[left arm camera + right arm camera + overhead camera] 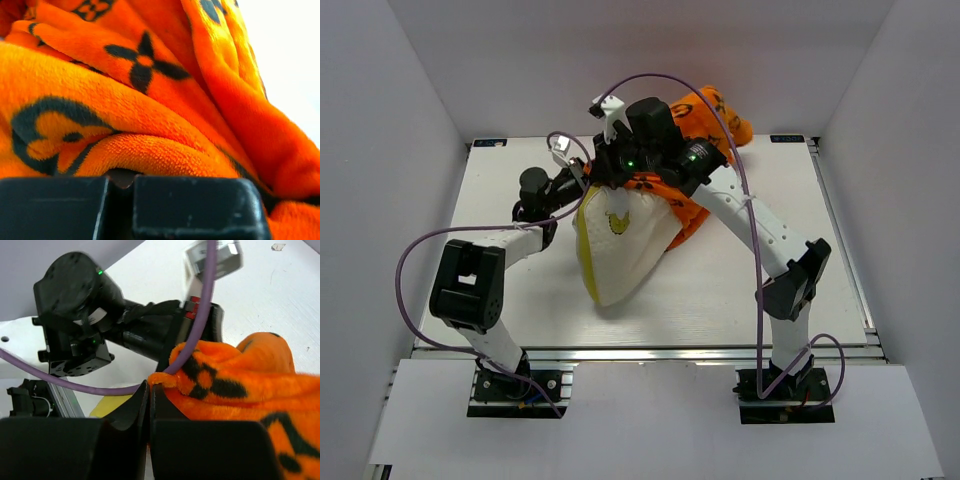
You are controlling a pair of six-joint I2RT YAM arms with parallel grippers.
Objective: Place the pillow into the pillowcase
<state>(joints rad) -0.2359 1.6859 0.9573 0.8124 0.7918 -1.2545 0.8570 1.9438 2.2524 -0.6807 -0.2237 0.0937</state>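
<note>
In the top external view, the left arm's black elbow rises closest, with the right arm angled in from the other side. Both reach to the middle of the white table, where the cream pillow stands tilted, its lower corner on the tabletop and its yellow side band facing left. The orange pillowcase is bunched over the pillow's upper end and trails toward the far edge.

In the left wrist view, the left gripper fills the bottom edge. Its black fingers are pressed together, with a fold of the black-patterned orange fabric caught at their tips.

In the right wrist view, the right gripper is clamped tight on an edge of the pillowcase. Just beyond are the left arm's wrist and a purple cable. A sliver of the pillow's yellow shows below.
</note>
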